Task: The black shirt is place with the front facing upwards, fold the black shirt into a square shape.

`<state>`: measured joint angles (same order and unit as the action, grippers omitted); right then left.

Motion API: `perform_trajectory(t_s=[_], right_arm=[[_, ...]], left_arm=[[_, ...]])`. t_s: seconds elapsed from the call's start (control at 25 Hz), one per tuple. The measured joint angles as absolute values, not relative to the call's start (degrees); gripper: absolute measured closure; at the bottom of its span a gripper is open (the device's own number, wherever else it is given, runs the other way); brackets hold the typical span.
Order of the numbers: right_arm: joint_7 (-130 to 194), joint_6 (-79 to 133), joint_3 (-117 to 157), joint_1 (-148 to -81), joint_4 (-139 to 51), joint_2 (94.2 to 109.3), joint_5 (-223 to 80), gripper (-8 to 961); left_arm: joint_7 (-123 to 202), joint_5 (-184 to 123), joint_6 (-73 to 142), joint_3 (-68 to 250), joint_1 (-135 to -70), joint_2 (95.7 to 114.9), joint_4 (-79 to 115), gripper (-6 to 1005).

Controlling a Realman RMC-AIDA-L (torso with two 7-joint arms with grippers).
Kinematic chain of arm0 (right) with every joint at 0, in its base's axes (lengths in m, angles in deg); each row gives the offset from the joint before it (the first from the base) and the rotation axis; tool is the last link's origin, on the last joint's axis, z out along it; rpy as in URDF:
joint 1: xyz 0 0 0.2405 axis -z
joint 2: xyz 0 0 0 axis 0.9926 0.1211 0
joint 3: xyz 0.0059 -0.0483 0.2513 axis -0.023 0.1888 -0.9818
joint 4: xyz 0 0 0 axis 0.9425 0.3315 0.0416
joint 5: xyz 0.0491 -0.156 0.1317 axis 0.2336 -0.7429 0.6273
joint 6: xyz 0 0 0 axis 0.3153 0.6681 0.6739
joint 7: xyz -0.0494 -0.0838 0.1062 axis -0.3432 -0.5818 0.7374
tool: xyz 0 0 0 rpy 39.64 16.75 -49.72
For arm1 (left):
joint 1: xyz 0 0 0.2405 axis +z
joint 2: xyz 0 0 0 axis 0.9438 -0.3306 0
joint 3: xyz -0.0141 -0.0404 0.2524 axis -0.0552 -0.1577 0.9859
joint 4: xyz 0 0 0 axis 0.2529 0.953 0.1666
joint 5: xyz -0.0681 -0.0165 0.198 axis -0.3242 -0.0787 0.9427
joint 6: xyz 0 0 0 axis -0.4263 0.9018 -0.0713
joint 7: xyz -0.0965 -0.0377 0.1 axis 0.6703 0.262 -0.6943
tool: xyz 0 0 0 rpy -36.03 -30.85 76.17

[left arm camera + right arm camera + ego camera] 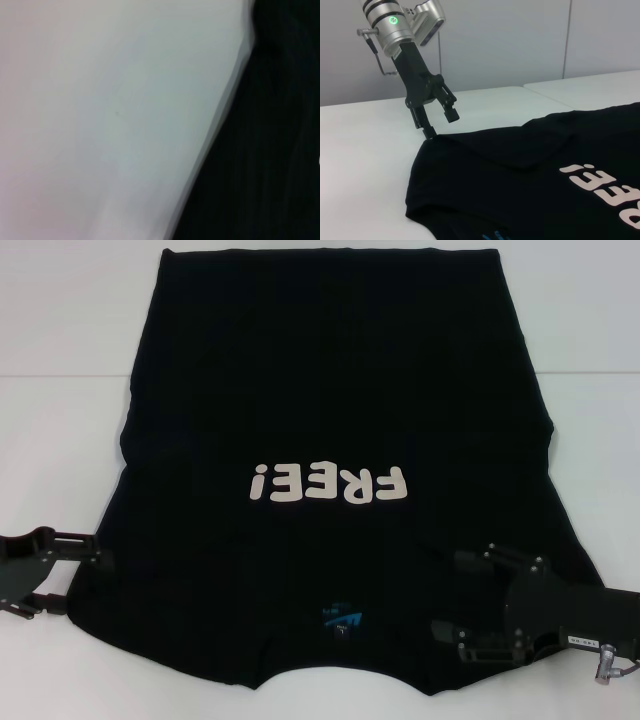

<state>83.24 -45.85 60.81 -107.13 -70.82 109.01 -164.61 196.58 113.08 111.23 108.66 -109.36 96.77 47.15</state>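
The large black short-sleeved cloth T-shirt [330, 420] lies spread flat on the white table [60, 330], front up, its chunky white "FREE!" lettering [330, 483] showing and its small blue neck label [343, 618] at the collar on the robot's near side. The sleeves look already turned in, since the outline runs as a plain trapezoid. It is judged soft, light and limp: it will drape and wrinkle rather than hold a line, and it may slide on the smooth tabletop. The sensible places to take hold are the near shoulder corners, pinching both cloth layers at the edge so the fold carries evenly.

The left gripper [436, 120] stands at the shirt's near left shoulder corner, angled down, its two black fingers [451, 114] parted wide; one fingertip meets the cloth edge, the other hangs just above it, so nothing is pinched yet. The right gripper [470, 610] hovers over or rests on the near right shoulder, its jaws spread wide apart, gripping nothing that can be made out.
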Motion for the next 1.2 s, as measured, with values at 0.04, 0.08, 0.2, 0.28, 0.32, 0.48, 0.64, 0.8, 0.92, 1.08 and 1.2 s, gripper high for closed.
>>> perform_trajectory(t_s=[0.04,0.08,0.2,0.28,0.32,0.48,0.64,0.8,0.92,1.08,1.2], right_arm=[[83.24,-45.84,60.80,-107.13,-70.82,109.01,-164.61,6],[83.24,-45.85,60.81,-107.13,-70.82,109.01,-164.61,6],[83.23,-45.84,60.81,-107.13,-70.82,109.01,-164.61,7],[83.24,-45.85,60.80,-107.12,-70.82,109.01,-164.61,7],[83.24,-45.85,60.80,-107.13,-70.82,109.00,-164.61,7],[83.28,-45.85,60.80,-107.12,-70.82,109.00,-164.61,6],[83.44,-45.85,60.81,-107.13,-70.82,109.00,-164.61,6],[83.47,-45.85,60.80,-107.12,-70.82,109.01,-164.61,6],[83.46,-45.85,60.80,-107.12,-70.82,109.01,-164.61,6],[83.45,-45.84,60.80,-107.17,-70.82,109.00,-164.61,6],[83.44,-45.84,60.81,-107.19,-70.82,109.01,-164.61,6]], left_arm=[[196.57,113.09,111.31,108.65,-109.35,96.77,47.20,66],[196.55,113.09,111.41,108.63,-109.36,96.72,47.38,66],[196.55,113.10,111.44,108.58,-109.27,96.32,47.71,66],[196.55,113.11,111.16,108.56,-109.02,96.12,47.73,66],[196.54,113.11,111.00,108.56,-108.94,96.09,47.74,66],[196.37,113.11,110.41,108.78,-108.72,96.18,47.76,66],[196.28,113.11,110.18,108.89,-108.74,96.30,47.62,66],[196.28,113.10,110.16,108.91,-108.78,96.31,47.37,66],[196.29,113.12,110.25,108.95,-108.92,96.34,47.30,66],[196.28,113.28,110.24,109.08,-109.07,96.46,47.26,66],[196.25,113.25,110.23,109.10,-109.08,96.47,47.24,66]])
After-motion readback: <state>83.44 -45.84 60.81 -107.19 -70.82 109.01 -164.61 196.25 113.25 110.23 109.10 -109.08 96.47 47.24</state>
